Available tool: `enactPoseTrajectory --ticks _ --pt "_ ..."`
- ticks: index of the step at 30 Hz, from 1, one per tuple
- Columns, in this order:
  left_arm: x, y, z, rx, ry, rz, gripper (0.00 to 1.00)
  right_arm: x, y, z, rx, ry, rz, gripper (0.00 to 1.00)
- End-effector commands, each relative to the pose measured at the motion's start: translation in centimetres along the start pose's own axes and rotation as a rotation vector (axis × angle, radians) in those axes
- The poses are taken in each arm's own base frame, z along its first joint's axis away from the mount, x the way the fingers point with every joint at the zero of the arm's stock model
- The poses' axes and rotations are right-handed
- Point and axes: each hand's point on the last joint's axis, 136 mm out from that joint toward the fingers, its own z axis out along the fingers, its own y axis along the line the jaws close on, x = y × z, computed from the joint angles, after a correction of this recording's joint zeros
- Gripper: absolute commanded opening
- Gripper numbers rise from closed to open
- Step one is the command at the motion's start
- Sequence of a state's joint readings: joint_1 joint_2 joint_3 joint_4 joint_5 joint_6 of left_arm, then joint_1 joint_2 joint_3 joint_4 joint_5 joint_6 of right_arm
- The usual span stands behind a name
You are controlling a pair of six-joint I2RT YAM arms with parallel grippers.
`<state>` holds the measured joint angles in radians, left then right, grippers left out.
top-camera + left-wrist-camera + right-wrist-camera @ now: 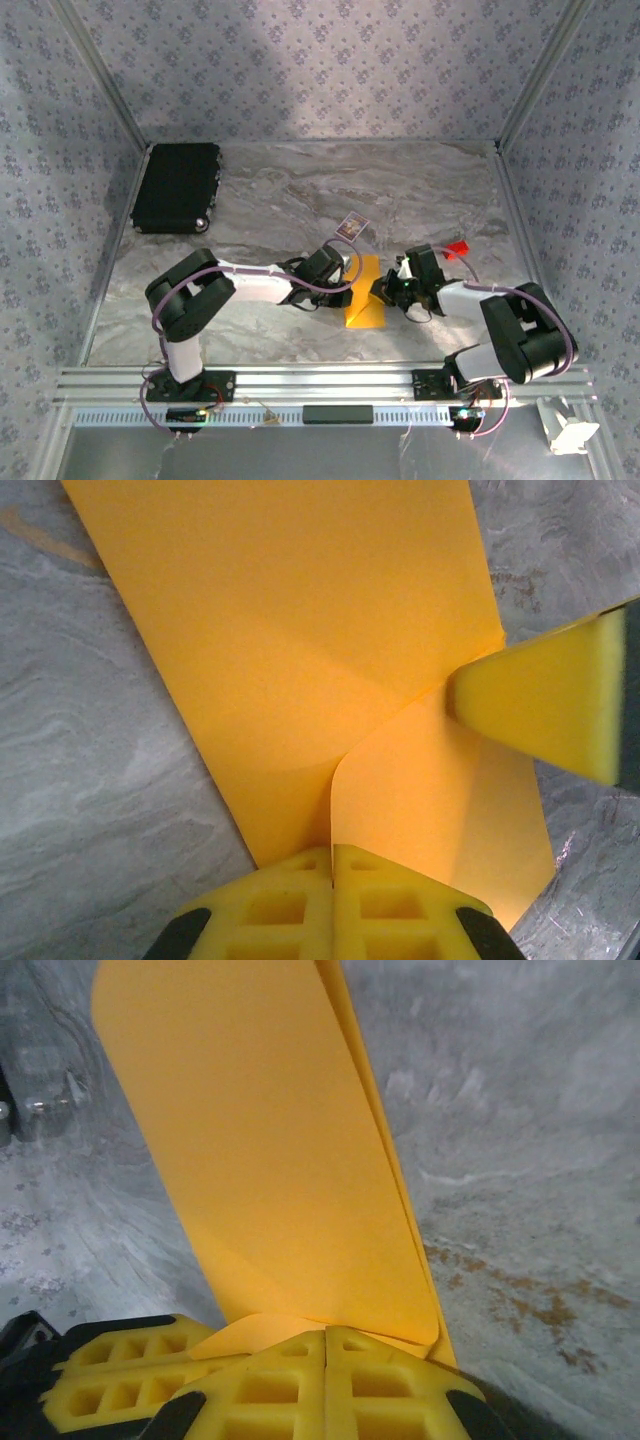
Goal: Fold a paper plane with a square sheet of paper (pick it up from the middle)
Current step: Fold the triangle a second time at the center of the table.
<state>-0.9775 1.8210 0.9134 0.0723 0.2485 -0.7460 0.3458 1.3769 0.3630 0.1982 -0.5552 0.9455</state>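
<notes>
My left gripper (332, 855) is closed tight, a flap edge of the square sheet of paper (300, 630) running into the seam between its fingers. My right gripper (326, 1338) is closed too, its tips against the sheet's opposite side; I cannot tell whether it pinches a layer. The sheet lies between them as a folded strip, its long axis running from the near edge away. Beyond it on the grey marbled table (270, 200) sit a small patterned card (350, 226), a red block (457, 248) and a black case (178, 187), with flower-patterned walls (320, 60) around.
</notes>
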Motion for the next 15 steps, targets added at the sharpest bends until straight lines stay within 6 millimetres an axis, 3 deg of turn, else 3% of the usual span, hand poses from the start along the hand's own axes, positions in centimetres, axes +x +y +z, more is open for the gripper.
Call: enactPoseTrajectory --ticks 1,10,15 --pt "1.9 2.5 0.1 -0.076 0.054 -0.022 0.00 -0.9 1.5 -0.9 -0.038 -0.021 -0.034 0.02" --pt "1.8 2.5 0.1 -0.076 0.053 -0.020 0.00 -0.3 -2.5 0.0 0.039 0.001 0.032 0.01" --pt "1.8 2.5 0.0 -0.077 0.051 -0.021 0.00 -0.6 -4.6 -0.7 0.083 -0.043 0.099 0.01"
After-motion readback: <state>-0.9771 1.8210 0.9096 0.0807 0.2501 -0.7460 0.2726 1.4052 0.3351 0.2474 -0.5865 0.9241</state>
